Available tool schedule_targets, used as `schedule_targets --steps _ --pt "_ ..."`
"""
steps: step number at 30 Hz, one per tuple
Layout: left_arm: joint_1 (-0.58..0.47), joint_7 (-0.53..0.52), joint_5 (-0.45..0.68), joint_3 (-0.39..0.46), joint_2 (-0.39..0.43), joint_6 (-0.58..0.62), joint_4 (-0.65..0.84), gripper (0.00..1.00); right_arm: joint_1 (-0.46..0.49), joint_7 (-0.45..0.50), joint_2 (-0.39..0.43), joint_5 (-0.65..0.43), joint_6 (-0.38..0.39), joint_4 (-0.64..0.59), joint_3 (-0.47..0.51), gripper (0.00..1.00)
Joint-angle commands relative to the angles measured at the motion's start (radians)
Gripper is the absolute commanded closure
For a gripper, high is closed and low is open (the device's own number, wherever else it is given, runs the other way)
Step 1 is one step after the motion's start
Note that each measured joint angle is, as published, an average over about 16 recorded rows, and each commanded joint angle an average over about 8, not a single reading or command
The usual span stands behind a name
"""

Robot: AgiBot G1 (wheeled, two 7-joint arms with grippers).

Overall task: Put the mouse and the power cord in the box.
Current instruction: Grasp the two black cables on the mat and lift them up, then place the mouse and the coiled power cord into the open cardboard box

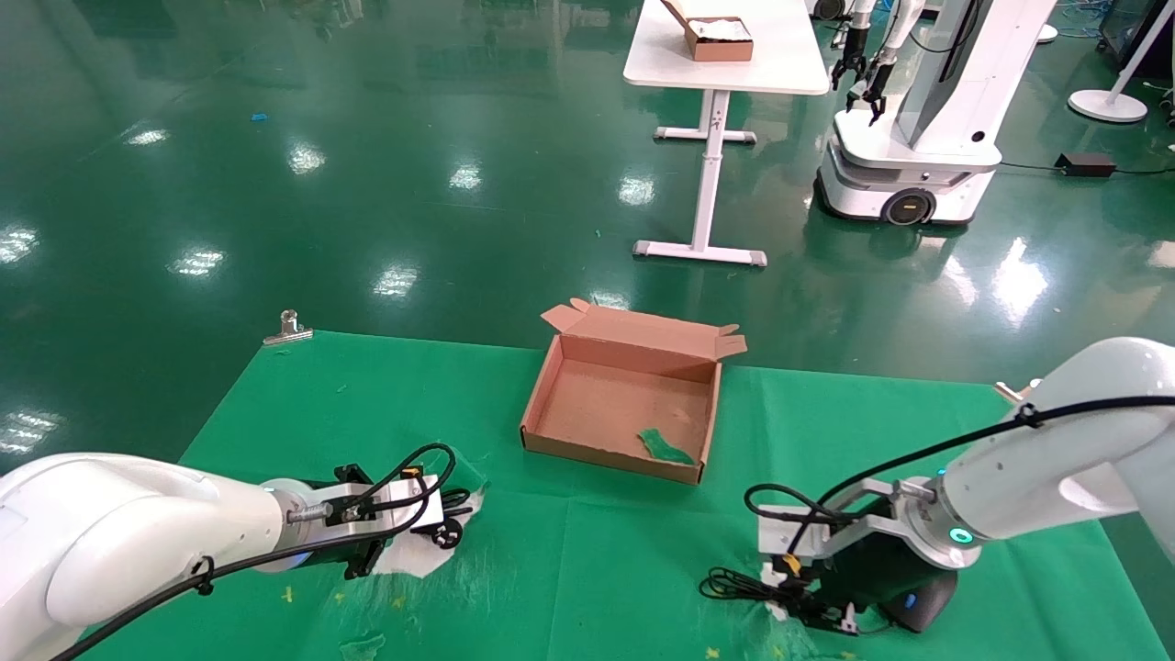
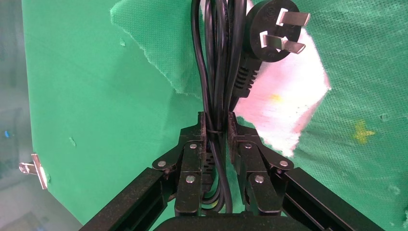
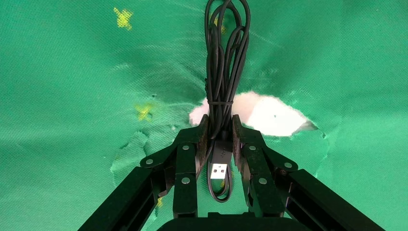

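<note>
Left gripper (image 2: 217, 132): low over the green cloth (image 1: 587, 551) at the near left, its jaws clamped on the coiled power cord (image 2: 216, 72) close to the thin tie that binds the strands.
Power cord: the bundle runs straight out from between the fingers, its long axis in line with the gripper; the chunky plug (image 2: 269, 33) lies at the far end beside the strands, prongs up, over a torn patch of cloth showing white.
Right gripper (image 3: 220, 130): low at the near right, jaws closed on the bundled thin cable (image 3: 226, 53) of the mouse (image 1: 918, 601), gripping just by its tie; the USB plug (image 3: 219, 171) sits between the fingers, behind the grip point.
Mouse: the black body rests on the cloth just beside and under the right wrist, not in the jaws; only its cable is held.
Box (image 1: 551, 395): open, flap lid standing at the far side, in the middle of the cloth, ahead of both arms and between them. A green scrap (image 1: 663, 446) lies on its floor; neither the cord nor the mouse is in it yet.
Key relation: the box lies forward and to the right of the left gripper, forward and to the left of the right one; both look about equally near.
Next move, as I judge it: each arm has to lift and swing inward over the near wall; the mouse body would trail below its cable.
</note>
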Motion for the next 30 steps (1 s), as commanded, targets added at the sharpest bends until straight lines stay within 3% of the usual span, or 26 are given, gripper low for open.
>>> schedule_targets --steps 1,9,20,25,30 --pt "0.0 0.0 0.0 0.0 0.0 0.0 0.0 1.0 0.0 0.0 0.0 0.0 0.0 0.0 0.0 1.0" --pt "-0.012 0.007 -0.019 -0.01 -0.012 0.005 -0.015 1.0 0.002 0.0 0.001 0.001 0.0 0.001 0.001 1.0" --pt "-0.1 0.04 -0.222 -0.085 -0.078 0.097 -0.154 1.0 0.086 -0.02 0.062 -0.003 -0.021 0.07 0.01 1.0" --pt "-0.131 0.024 -0.262 -0.105 -0.028 0.077 -0.193 1.0 0.122 0.009 0.091 -0.026 -0.001 0.097 0.008 1.0" --pt "-0.139 0.02 -0.236 -0.093 0.075 0.002 -0.193 1.0 0.163 0.057 0.126 -0.052 0.014 0.143 0.008 1.0"
